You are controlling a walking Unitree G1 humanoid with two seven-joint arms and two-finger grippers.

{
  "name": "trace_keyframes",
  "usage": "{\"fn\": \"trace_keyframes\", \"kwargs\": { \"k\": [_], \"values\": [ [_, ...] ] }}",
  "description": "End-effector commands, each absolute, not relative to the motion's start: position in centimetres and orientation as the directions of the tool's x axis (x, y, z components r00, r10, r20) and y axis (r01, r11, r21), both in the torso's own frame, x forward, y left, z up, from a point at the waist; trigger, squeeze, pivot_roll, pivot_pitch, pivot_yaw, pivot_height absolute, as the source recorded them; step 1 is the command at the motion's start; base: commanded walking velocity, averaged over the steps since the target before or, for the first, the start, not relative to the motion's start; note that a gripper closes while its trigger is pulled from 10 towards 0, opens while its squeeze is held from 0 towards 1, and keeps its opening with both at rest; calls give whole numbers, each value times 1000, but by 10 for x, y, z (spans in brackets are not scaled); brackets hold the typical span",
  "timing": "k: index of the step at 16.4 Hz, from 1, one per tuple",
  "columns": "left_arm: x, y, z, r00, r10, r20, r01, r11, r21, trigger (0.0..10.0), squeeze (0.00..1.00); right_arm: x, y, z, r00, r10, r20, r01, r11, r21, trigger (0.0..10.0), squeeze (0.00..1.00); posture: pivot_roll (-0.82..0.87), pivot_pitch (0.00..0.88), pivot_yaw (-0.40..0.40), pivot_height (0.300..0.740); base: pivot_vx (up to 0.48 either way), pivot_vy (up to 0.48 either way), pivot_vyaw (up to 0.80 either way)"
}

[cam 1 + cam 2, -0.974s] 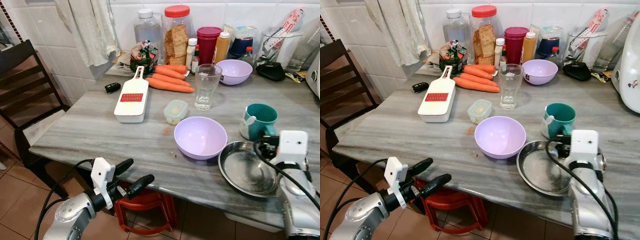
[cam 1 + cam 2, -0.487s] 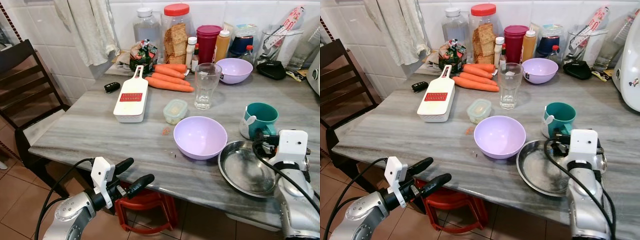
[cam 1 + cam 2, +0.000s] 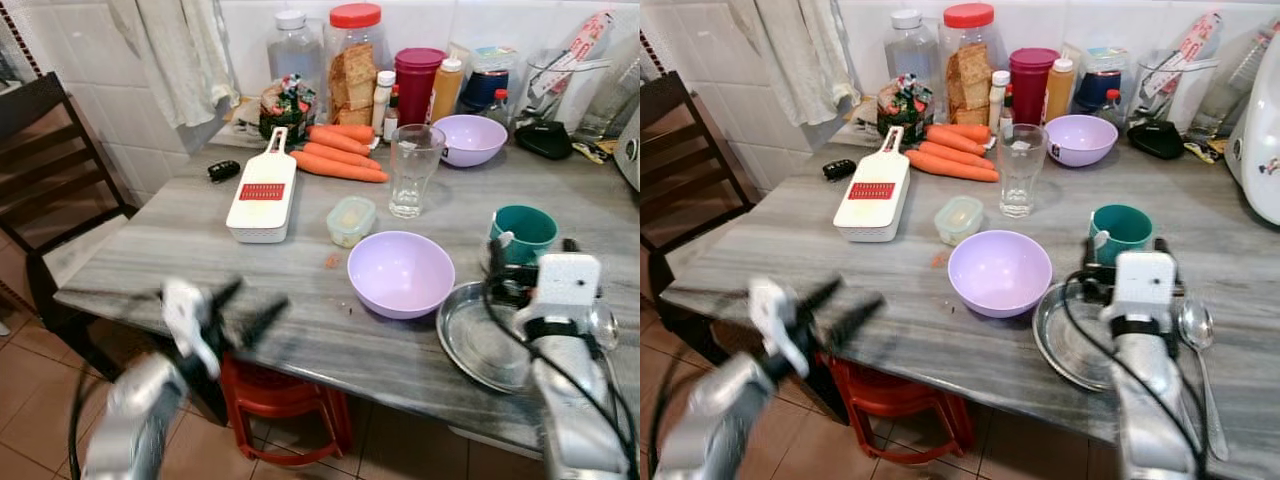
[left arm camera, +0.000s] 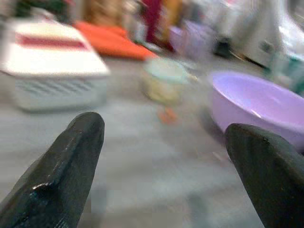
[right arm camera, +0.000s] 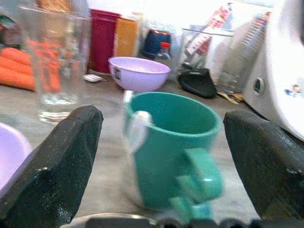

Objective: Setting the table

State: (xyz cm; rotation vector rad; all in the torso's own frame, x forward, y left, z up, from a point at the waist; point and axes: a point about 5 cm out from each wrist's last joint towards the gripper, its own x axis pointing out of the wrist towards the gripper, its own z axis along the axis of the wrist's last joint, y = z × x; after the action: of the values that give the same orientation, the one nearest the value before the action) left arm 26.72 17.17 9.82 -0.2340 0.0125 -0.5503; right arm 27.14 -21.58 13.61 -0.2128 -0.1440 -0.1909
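On the grey marble table [image 3: 180,260] stand a large purple bowl [image 3: 400,272], a steel plate [image 3: 478,342], a teal mug [image 3: 522,232] and a clear glass [image 3: 413,170]. A spoon [image 3: 1196,326] lies right of the plate. My right gripper [image 5: 161,118] hovers over the plate's far rim, open, and the teal mug [image 5: 170,147] stands just ahead between its fingers [image 5: 61,161]. My left gripper [image 3: 240,310] is blurred at the table's front edge, open and holding nothing. In the left wrist view it [image 4: 164,126] points over the table toward the purple bowl [image 4: 256,102].
A white slicer [image 3: 263,190], carrots [image 3: 335,155] and a small lidded tub [image 3: 351,220] lie mid-table. Jars, bottles and a second purple bowl [image 3: 468,140] line the back wall. A dark chair [image 3: 50,170] stands left, a red stool [image 3: 285,400] under the table.
My left arm has swung up to the table's front edge and is blurred. The right gripper has moved left and up by the teal mug. A spoon now shows right of the plate.
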Motion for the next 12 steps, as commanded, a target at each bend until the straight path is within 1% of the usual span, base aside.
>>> {"fn": "trace_keyframes", "kwargs": {
  "k": [1,2,4,7,9,12],
  "values": [
    [273,183,94,905,-424,7,417,886,-205,10000,0,270,-207,142,969,-153,195,191,962,-194,10000,961,-42,0,64,740,0,0,0],
    [280,186,96,936,-351,2,345,920,-188,10000,0,269,-201,141,971,-138,193,175,966,-191,10000,0,-42,0,64,740,0,0,0],
    [288,191,93,974,-220,-60,210,968,-134,10000,0,266,-192,138,975,-122,188,156,971,-182,10000,0,-34,0,58,740,0,0,0],
    [291,186,95,978,-200,-51,191,970,-148,10000,0,263,-183,135,978,-110,178,139,977,-162,10000,0,-33,0,60,740,0,0,0],
    [294,181,95,980,-195,-47,186,971,-148,10000,0,263,-180,135,978,-108,178,137,978,-160,10000,0,-34,0,68,740,0,0,-453],
    [297,180,97,984,-174,-46,167,978,-129,10000,0,264,-179,138,975,-104,194,142,972,-190,10000,0,-40,0,77,740,0,0,0]
  ]
}}
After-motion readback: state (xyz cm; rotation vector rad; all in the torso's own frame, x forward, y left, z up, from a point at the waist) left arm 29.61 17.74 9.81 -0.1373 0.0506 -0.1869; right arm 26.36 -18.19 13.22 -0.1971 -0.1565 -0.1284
